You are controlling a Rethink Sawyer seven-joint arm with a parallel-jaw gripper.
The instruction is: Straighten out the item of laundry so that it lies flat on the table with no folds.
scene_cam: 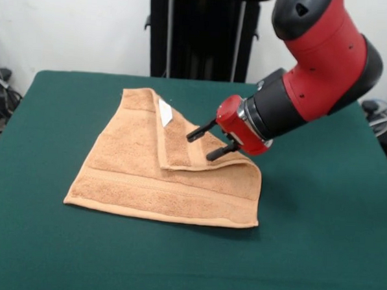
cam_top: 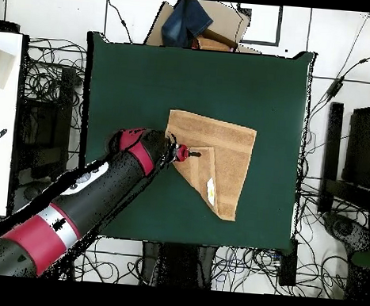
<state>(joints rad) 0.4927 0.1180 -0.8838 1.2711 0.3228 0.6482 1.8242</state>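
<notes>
Right now the small tan terry-cloth towel [scene_cam: 165, 182] lies near the middle of the large dark green cloth-covered table [scene_cam: 317, 255], one corner folded over onto itself with the small white tag [scene_cam: 165, 112] showing on the flap. Above that folded flap hangs the red-and-black gripper [scene_cam: 212, 142] — its two black fingers [scene_cam: 200, 132] spread apart, holding nothing — at the towel's right-hand edge in the front view.

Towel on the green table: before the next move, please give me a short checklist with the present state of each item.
1. Towel flat: not ok, one corner flap is folded over.
2. Gripper open: ok, two fingers apart.
3. Gripper at the folded flap: ok, tips over it.
4. Gripper touching the cloth: cannot tell.
5. Towel fully on the table: ok.
6. Bare table beside the fold for spreading: ok.
</notes>
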